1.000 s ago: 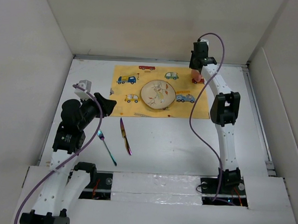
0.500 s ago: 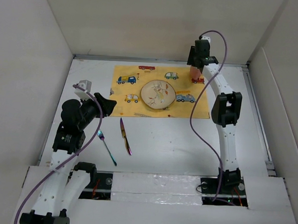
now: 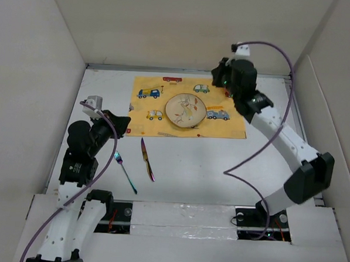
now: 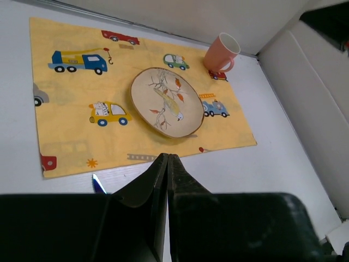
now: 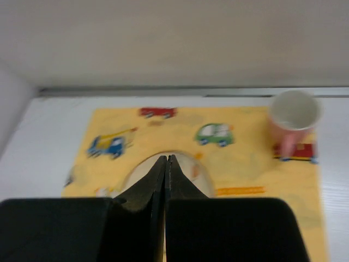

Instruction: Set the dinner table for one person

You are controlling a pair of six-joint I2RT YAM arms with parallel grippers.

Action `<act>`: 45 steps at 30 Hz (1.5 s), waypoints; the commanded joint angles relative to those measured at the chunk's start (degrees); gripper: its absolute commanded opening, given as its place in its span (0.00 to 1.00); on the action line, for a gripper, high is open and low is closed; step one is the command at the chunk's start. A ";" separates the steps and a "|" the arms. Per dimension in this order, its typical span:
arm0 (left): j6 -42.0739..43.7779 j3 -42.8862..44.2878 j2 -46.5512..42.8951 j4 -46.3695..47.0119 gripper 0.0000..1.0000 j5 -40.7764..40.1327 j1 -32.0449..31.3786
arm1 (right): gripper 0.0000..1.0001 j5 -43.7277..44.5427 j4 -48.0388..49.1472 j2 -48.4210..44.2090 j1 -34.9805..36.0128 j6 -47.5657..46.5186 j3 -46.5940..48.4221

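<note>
The white dinner table carries a yellow car-print placemat. A round patterned plate sits in the placemat's middle. A pink cup stands upright on its far right corner. A fork and a knife lie on the bare table in front of the placemat. My left gripper is shut and empty, left of the placemat's near left corner. My right gripper is shut and empty, raised just left of the cup, pointing over the plate.
Off-white panels wall the table at the left, back and right. The right arm's cable loops over the table right of the placemat. The knife's tip shows beside my left fingers.
My right arm has swung its elbow out to the right, and its gripper has drawn back from the cup. My left arm has shifted slightly left. The objects have not moved.
</note>
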 commanded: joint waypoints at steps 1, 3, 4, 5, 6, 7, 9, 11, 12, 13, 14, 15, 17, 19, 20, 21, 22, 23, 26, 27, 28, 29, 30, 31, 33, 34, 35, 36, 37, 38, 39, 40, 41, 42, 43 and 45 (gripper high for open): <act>-0.38 1.10 -1.54 2.87 0.00 -0.89 0.25 | 0.00 -5.12 10.40 -6.52 10.90 4.89 -15.49; -0.29 1.37 -1.81 2.44 0.00 -1.59 0.25 | 0.00 -5.56 14.20 -8.92 15.91 6.39 -21.48; -0.20 1.28 -2.07 2.26 0.00 -1.94 0.25 | 0.00 -4.94 14.46 -9.80 20.29 8.23 -25.42; -0.29 1.19 -2.42 2.35 0.00 -2.21 -0.28 | 0.00 -4.24 14.29 -9.98 22.42 8.68 -26.76; -0.46 1.28 -3.21 2.09 0.03 -2.56 -0.28 | 0.00 -3.19 13.51 -9.98 24.44 8.95 -27.65; -0.55 1.37 -3.39 2.00 0.05 -3.00 -0.28 | 0.00 -1.35 12.72 -9.89 28.99 8.95 -28.87; -0.64 1.72 -3.91 1.47 0.10 -4.40 -0.28 | 0.00 6.29 10.43 -8.49 33.58 8.78 -29.15; -0.64 1.81 -4.44 1.56 0.14 -4.41 -0.28 | 0.08 12.34 4.76 -4.82 37.97 9.56 -26.71; -0.73 1.81 -4.79 1.56 0.16 -4.49 -0.28 | 0.16 13.07 3.14 -3.49 38.87 10.00 -25.56; -0.81 1.81 -4.80 1.73 0.17 -4.50 -0.28 | 0.29 13.17 1.82 -2.08 39.66 10.96 -24.33; -0.82 1.81 -4.71 1.73 0.19 -4.41 -0.28 | 0.36 13.60 1.11 -0.77 41.76 10.97 -22.75; -0.82 1.90 -4.62 1.73 0.20 -4.58 -0.28 | 0.43 14.48 0.76 1.77 42.91 11.41 -21.95; -0.64 1.72 -4.88 1.47 0.20 -5.02 -0.28 | 0.52 16.58 -0.81 4.86 44.67 11.59 -19.76; -0.55 1.81 -5.06 1.21 0.21 -5.55 -0.89 | 0.53 17.82 -3.02 9.60 45.91 12.02 -16.07; -0.46 1.81 -4.97 1.21 0.21 -5.55 -0.90 | 0.56 18.17 -4.77 11.10 46.43 12.11 -15.01; -0.38 1.90 -5.15 1.12 0.21 -5.46 -0.90 | 0.56 18.18 -5.30 12.51 46.44 12.11 -13.26; -0.38 1.81 -5.15 1.03 0.21 -5.55 -0.90 | 0.58 18.27 -5.66 14.69 46.44 11.77 -12.46; -0.38 1.81 -5.32 1.12 0.21 -5.46 -0.90 | 0.58 18.61 -6.10 15.85 46.44 11.59 -11.84; -0.38 1.98 -5.15 1.03 0.21 -5.55 -0.90 | 0.58 19.23 -7.23 19.72 46.44 10.71 -8.86; -0.38 1.98 -5.06 1.03 0.21 -5.55 -0.90 | 0.58 19.32 -7.85 20.68 46.44 10.53 -7.89; -0.38 1.98 -5.15 1.03 0.21 -5.55 -0.90 | 0.58 19.32 -7.95 21.56 46.44 10.01 -6.58; -0.38 1.98 -5.24 0.94 0.21 -5.55 -0.90 | 0.58 19.23 -7.86 23.05 46.44 9.83 -5.95; -0.38 1.90 -5.15 0.94 0.21 -5.64 -0.90 | 0.58 19.49 -8.12 23.76 46.44 9.74 -5.34; -0.29 2.16 -5.15 0.77 0.21 -6.07 -0.90 | 0.57 18.80 -8.38 25.60 46.44 9.83 -3.94; -0.29 2.16 -5.15 0.68 0.21 -5.99 -0.90 | 0.57 18.09 -7.86 26.49 46.44 9.83 -3.57; -0.29 2.25 -5.06 0.68 0.21 -6.25 -1.42 | 0.57 17.83 -7.68 26.84 46.44 10.00 -3.49; -0.29 2.16 -5.06 0.68 0.21 -6.25 -1.42 | 0.57 17.57 -7.60 27.11 46.44 10.18 -3.40; -0.20 2.33 -5.06 0.50 0.21 -6.25 -1.42 | 0.56 17.48 -7.42 27.72 46.44 10.35 -3.23; -0.20 2.25 -5.15 0.50 0.21 -6.34 -1.42 | 0.56 17.30 -7.25 27.90 46.44 10.62 -3.31; -0.29 2.16 -5.15 0.50 0.21 -6.34 -1.42 | 0.56 17.04 -6.90 28.07 46.44 10.62 -3.40; -0.29 2.25 -5.15 0.50 0.21 -6.34 -1.42 | 0.56 16.95 -6.81 28.16 46.44 10.71 -3.23; -0.29 2.25 -5.15 0.42 0.21 -6.43 -1.42 | 0.56 16.86 -6.72 28.51 46.44 10.97 -3.22; -0.29 2.25 -5.24 0.50 0.21 -6.43 -1.42 | 0.55 16.69 -6.11 28.69 46.44 10.97 -3.31; -0.29 2.25 -5.24 0.33 0.21 -6.43 -1.42 | 0.55 16.68 -5.93 28.87 46.44 11.06 -3.31; -0.29 2.16 -5.32 0.41 0.21 -6.43 -1.42 | 0.54 16.68 -5.84 29.39 46.44 11.23 -2.88; -0.29 2.07 -5.41 0.33 0.21 -6.43 -1.42 | 0.53 16.60 -6.10 30.10 46.44 11.32 -2.17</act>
